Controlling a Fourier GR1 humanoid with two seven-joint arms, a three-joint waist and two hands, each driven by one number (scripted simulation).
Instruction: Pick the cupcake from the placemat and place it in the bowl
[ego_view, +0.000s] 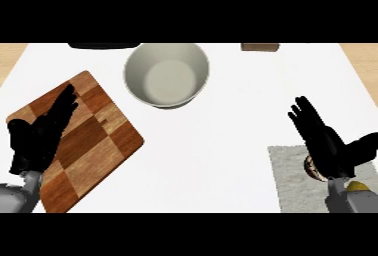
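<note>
Under my right hand, fingers straight and spread, thumb thrown out to the side, holding nothing. Palm hovers over the far edge of the grey placemat. The cupcake peeks out just beneath the heel of the hand: a dark rounded sliver, mostly hidden by palm and wrist. Cannot tell its frosting or wrapper from here.

Handling, my guess: light, soft on top, easily squashed or smeared. A paper-sided base would be the stiffest part. Best to take it low around the sides, thumb on one side and fingers opposite, keeping off the top. Lift it upright; tilting would risk it tipping out of the fingers.

My left hand rests open, fingers straight, over the wooden cutting board at the left. Not engaged.

Farther out, the bowl sits near the far edge of the white counter, well apart from the placemat, up and to the left. It is wide-mouthed and nothing shows inside it, so the drop should be forgiving. Set the cake down rather than let it fall.

Pickup not yet made; the hand has to come down and close first.
</note>
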